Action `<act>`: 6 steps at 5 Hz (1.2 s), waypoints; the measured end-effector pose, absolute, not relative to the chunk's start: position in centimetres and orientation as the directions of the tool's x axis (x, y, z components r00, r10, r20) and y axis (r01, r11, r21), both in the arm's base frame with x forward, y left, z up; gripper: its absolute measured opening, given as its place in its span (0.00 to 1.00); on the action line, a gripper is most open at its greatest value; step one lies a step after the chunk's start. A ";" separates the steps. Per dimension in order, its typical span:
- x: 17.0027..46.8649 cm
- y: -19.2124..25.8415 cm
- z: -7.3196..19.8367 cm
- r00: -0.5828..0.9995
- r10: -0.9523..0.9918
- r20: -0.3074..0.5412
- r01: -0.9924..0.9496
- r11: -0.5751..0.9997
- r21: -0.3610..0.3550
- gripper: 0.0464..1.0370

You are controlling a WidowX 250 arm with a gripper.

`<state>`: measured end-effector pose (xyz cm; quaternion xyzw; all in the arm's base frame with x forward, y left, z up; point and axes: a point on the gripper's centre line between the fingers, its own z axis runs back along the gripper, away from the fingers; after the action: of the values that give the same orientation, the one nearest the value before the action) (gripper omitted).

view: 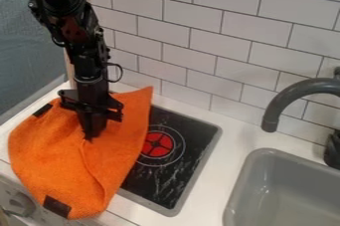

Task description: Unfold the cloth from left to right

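Note:
The black gripper [89, 137] hangs down over the left part of the stove, its tips together at the middle of the orange cloth [53, 145]. It is shut on the cloth, where a crease starts at the tips and runs down toward the front edge. The cloth lies rumpled over the counter's left side and the left part of the black stove top [176, 170], with one corner pointing up at the back, right of the gripper. Dark patches mark its upper left edge and its front edge.
A red burner disc [158, 144] shows on the stove top just right of the cloth. Farther right are the grey sink [282, 190] and a dark curved faucet [292, 95]. A white tiled wall [219, 36] rises behind the counter [229, 143].

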<state>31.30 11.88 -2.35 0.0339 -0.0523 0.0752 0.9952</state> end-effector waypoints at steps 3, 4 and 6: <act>32.0 10.9 0.7 0.979 0.175 0.109 -0.174 0.985 -0.017 0.01; 32.7 9.7 2.7 0.976 0.180 0.121 -0.178 0.984 -0.033 0.01; 34.1 4.0 3.7 0.989 0.114 0.092 -0.107 0.991 -0.083 0.01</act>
<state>34.12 4.04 3.68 -0.0387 -0.0486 0.0555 0.9965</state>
